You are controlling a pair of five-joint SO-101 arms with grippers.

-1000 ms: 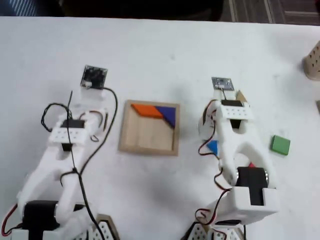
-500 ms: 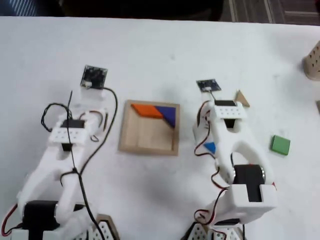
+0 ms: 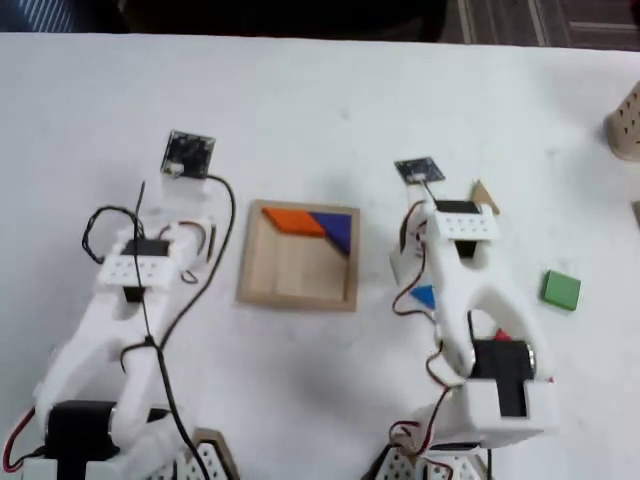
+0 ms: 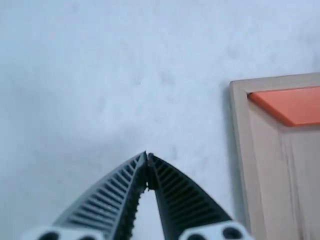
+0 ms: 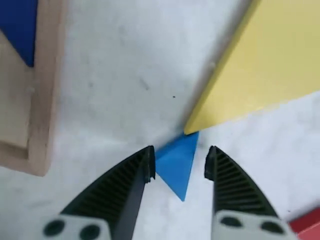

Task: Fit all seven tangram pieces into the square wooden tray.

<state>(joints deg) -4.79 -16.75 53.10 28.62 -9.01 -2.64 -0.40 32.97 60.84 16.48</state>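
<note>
The square wooden tray (image 3: 297, 280) lies between the arms, holding an orange piece (image 3: 295, 220) and a dark blue piece (image 3: 337, 231) along its far side. My right gripper (image 5: 180, 157) is open low over the table, its fingers on either side of a small light blue triangle (image 5: 176, 163), also seen beside the right arm (image 3: 424, 296). A large yellow triangle (image 5: 260, 65) touches the blue triangle's tip. My left gripper (image 4: 146, 161) is shut on nothing, over bare table beside the tray's edge (image 4: 240, 140).
A green square (image 3: 561, 289) lies to the right of the right arm. A red piece (image 3: 503, 333) peeks out under that arm, and its corner (image 5: 307, 220) shows close to the gripper. A pale wooden object (image 3: 627, 125) stands at the table's right edge.
The right arm's wrist has shifted a little towards the tray. The left arm and the pieces in the tray have not moved.
</note>
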